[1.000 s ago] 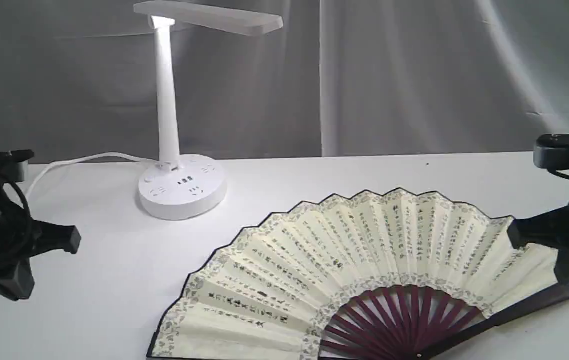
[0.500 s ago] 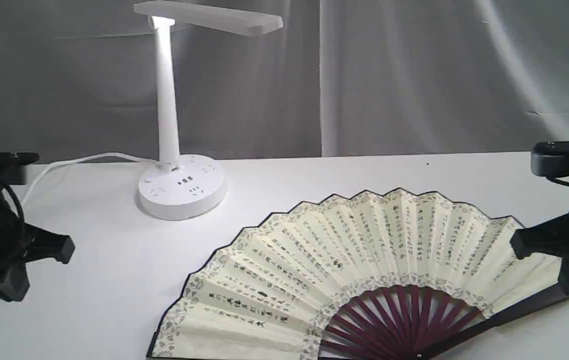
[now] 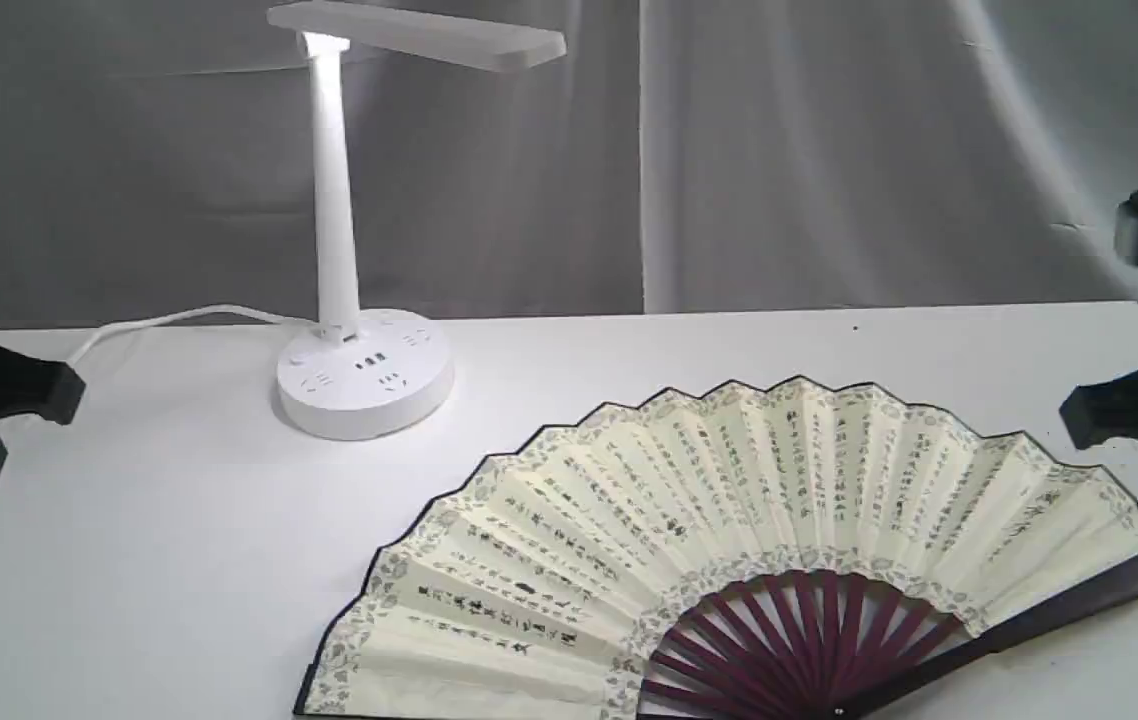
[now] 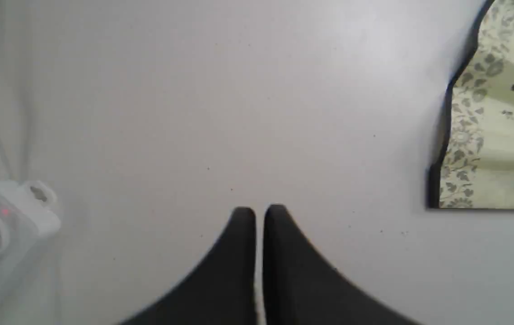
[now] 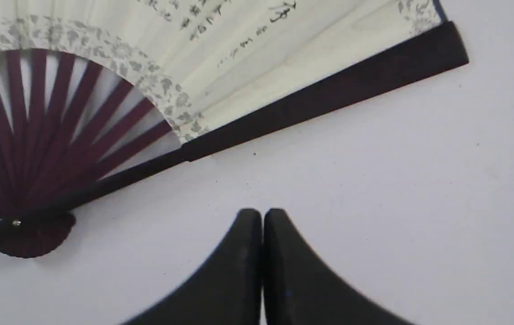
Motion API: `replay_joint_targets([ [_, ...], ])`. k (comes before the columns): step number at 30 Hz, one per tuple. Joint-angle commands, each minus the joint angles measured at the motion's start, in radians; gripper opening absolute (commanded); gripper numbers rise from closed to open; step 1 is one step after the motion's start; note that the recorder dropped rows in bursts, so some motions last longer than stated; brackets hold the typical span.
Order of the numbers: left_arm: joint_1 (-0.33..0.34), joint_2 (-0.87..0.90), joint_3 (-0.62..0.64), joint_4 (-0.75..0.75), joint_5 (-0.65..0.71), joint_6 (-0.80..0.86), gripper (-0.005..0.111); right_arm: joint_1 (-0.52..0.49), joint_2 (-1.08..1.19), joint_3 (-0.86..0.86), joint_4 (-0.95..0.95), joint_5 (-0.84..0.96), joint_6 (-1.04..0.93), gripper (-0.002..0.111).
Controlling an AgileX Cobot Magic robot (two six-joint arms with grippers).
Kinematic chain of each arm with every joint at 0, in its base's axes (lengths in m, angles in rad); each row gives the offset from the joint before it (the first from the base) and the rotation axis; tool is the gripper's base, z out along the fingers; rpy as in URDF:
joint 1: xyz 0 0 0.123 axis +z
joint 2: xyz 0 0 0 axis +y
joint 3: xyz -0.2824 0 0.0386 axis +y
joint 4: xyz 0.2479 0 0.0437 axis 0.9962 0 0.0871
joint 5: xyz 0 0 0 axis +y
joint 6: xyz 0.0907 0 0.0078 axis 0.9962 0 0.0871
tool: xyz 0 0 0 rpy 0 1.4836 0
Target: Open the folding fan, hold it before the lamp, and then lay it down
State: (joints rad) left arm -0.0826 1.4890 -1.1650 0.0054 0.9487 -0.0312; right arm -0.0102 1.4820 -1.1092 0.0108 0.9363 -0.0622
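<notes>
since the frame a second back, both arms have lifted and drawn outward to the edges of the exterior view. the right fingers were sitting over the right end of the folding fan. they are now off it, and that end's dark guard shows in full. the fan itself has not shifted, nor has the lamp.

the fan lies spread wide open and flat on the desk, calligraphy side up. it is on the right half, with its pivot at the bottom of the exterior view. the lamp stands upright toward the back left of the desk, well apart from the fan. its bar head reaches out to the right, and its white cord trails away left from the round base.

my left fingers are pressed together with only a hairline between them. they hold nothing and hang over bare desk, with the fan's left edge apart from them. my right fingers are likewise closed tip to tip and empty, over bare desk near the fan's guard and not touching it.
</notes>
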Motion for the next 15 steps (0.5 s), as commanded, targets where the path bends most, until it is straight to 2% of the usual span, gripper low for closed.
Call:
replay_joint_targets([
  [1,0.004,-0.078,-0.001,0.001,-0.005,0.009,0.0,-0.001,-0.081,-0.004,-0.003,0.002,-0.007,0.0],
  [15,0.004,-0.393,0.002,0.001,0.022,0.007,0.0,-0.001,-0.453,-0.004,-0.003,0.029,-0.016,0.0],
])
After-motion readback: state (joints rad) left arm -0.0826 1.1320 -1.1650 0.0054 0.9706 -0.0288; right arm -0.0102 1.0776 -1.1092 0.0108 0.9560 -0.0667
